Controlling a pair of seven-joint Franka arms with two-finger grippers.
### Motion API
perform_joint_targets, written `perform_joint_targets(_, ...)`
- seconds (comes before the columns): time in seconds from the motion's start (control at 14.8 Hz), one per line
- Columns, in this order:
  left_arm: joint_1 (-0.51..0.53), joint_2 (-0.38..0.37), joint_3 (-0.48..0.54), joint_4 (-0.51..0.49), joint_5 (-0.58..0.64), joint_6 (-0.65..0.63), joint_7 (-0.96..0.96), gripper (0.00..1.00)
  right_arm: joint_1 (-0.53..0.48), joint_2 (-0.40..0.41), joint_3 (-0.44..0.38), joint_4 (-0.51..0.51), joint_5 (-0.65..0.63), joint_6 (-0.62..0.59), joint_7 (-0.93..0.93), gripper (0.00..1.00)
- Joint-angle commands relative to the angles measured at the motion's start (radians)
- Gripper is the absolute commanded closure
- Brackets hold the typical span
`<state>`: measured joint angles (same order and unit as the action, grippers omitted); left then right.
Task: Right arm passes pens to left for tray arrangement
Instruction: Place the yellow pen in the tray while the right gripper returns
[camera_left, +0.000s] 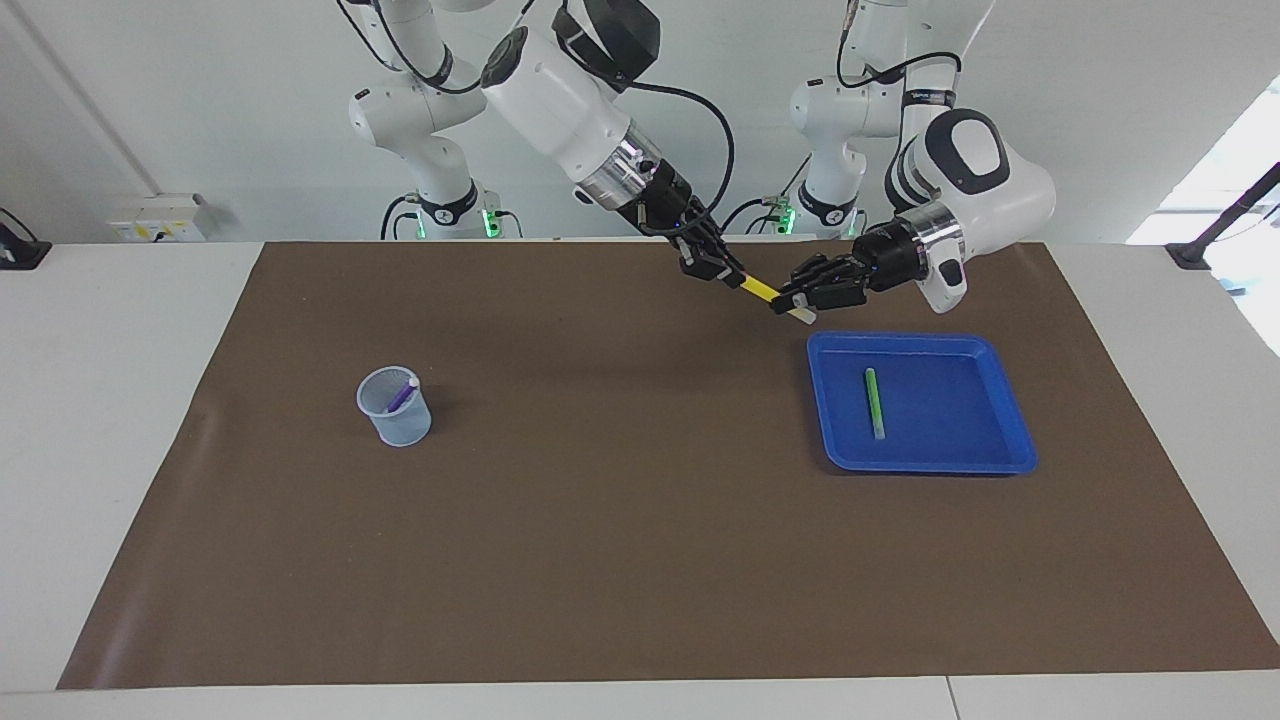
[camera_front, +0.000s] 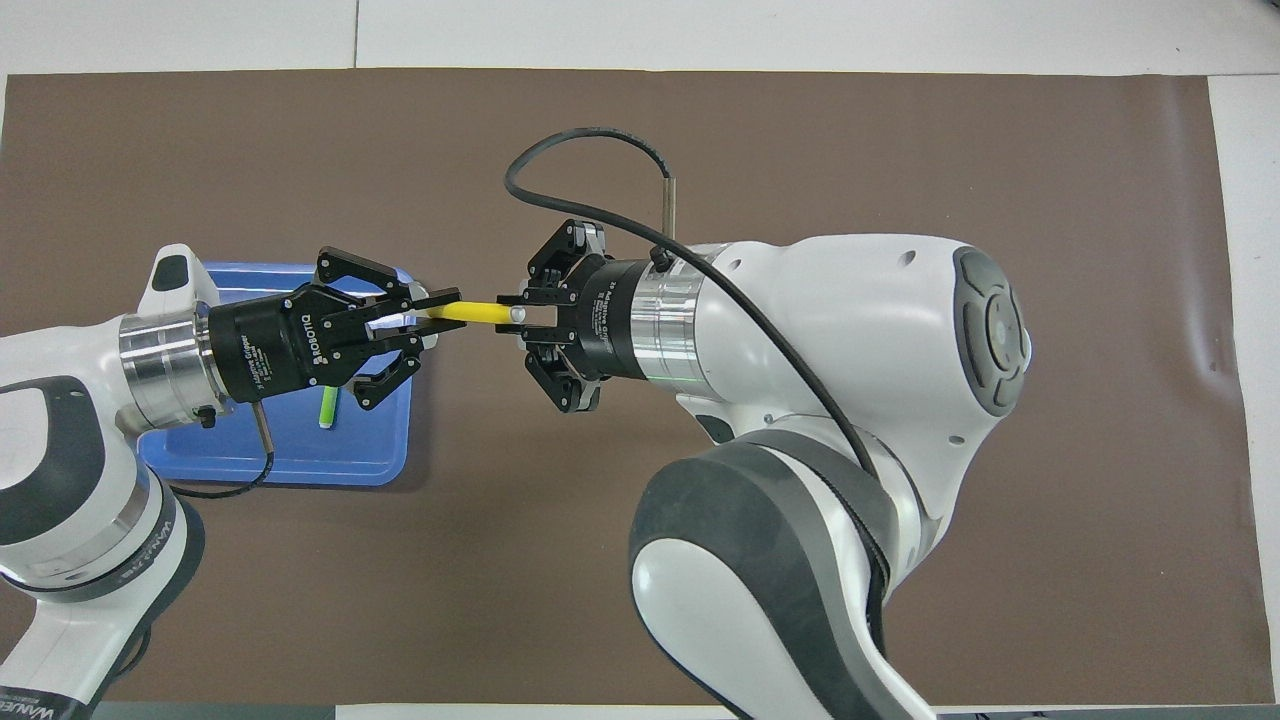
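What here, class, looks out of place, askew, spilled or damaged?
Nothing stands out. The yellow pen is held in the air by both the left pincer and right pincer. The green pen lies flat in the blue tray; the purple pen leans in the upright cup.

One camera sits high across the desk (camera_left: 130, 420) and faces the robots, taking in the whole brown mat (camera_left: 620, 520) from some way off, with both arm bases along the top edge and the wall above them. The other hangs above the robots' own end, looking forward and steeply down from much closer, so the arms fill the lower part and the mat (camera_front: 900, 140) runs to the frame edges. Both share the mat's middle and the blue tray (camera_left: 960, 400) (camera_front: 290, 460), seen half a turn apart.
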<state>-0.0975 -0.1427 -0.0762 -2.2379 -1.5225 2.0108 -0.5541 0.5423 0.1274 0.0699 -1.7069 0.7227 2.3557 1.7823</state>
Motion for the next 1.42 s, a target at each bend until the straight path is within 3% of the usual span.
perform_joint_targets(0.0, 0.005, -0.031, 0.003, -0.032, -0.005, -0.004, 0.003, 1.00, -0.002, 0.006, 0.001, 0.015, -0.009, -0.016, 0.008, 1.00)
perform_joint_targets(0.07, 0.004, -0.032, 0.003, -0.032, -0.005, -0.003, 0.003, 1.00, -0.002, 0.008, 0.001, 0.015, -0.025, -0.026, 0.005, 0.86)
perform_joint_targets(0.14, 0.005, -0.031, 0.003, -0.032, -0.005, -0.003, 0.002, 1.00, -0.005, 0.008, 0.001, 0.018, -0.029, -0.035, 0.005, 0.42)
perform_joint_targets(0.2, 0.007, -0.031, 0.003, -0.032, -0.005, -0.003, 0.000, 1.00, -0.016, 0.008, 0.001, 0.023, -0.034, -0.052, 0.003, 0.15)
perform_joint_targets(0.34, 0.009, -0.031, 0.003, -0.032, -0.005, -0.001, -0.001, 1.00, -0.024, 0.008, -0.001, 0.042, -0.101, -0.087, 0.000, 0.00)
perform_joint_targets(0.68, 0.007, -0.021, 0.003, -0.026, 0.034, 0.026, -0.003, 1.00, -0.103, -0.017, -0.005, 0.044, -0.170, -0.142, -0.092, 0.00)
perform_joint_targets(0.88, 0.010, 0.001, 0.003, 0.006, 0.256, 0.020, 0.012, 1.00, -0.174, -0.049, -0.009, 0.036, -0.248, -0.226, -0.272, 0.00)
perform_joint_targets(1.08, 0.010, 0.040, 0.003, 0.070, 0.515, -0.013, 0.016, 1.00, -0.234, -0.081, -0.010, 0.033, -0.399, -0.331, -0.579, 0.00)
perform_joint_targets(1.35, 0.060, 0.084, 0.004, 0.144, 0.815, -0.098, 0.101, 1.00, -0.341, -0.120, -0.010, 0.006, -0.509, -0.412, -0.921, 0.00)
